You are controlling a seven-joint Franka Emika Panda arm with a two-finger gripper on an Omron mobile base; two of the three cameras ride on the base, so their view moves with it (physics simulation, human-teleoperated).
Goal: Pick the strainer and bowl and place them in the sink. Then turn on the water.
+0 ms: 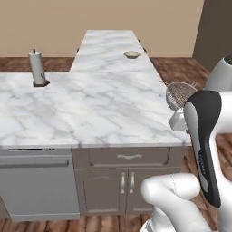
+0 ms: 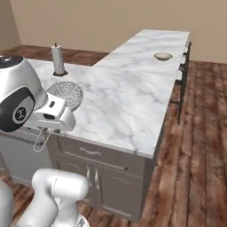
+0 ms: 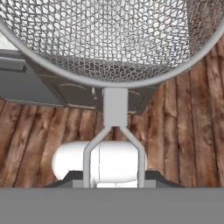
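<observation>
The strainer [image 3: 109,39], a round silver wire-mesh dome, hangs in the air off the counter's near corner, with my gripper [image 3: 114,178] shut on its thin wire handle [image 3: 114,144]. In the left base view the strainer [image 1: 180,94] sits just above my gripper [image 1: 178,121], at the right edge of the marble counter [image 1: 90,108]. In the right base view the strainer [image 2: 67,95] stands on edge above my gripper [image 2: 49,116], and its wire loop hangs below. The tan bowl [image 1: 132,55] [image 2: 163,56] rests far off on the counter's back wing. The sink and the water are out of view.
A paper towel roll on a dark stand [image 1: 37,68] [image 2: 57,59] stands at the counter's left. A grey dishwasher [image 1: 36,186] and cabinet doors [image 1: 127,183] front the counter. Dark stools [image 2: 182,66] line its far right side over the wooden floor [image 2: 195,133].
</observation>
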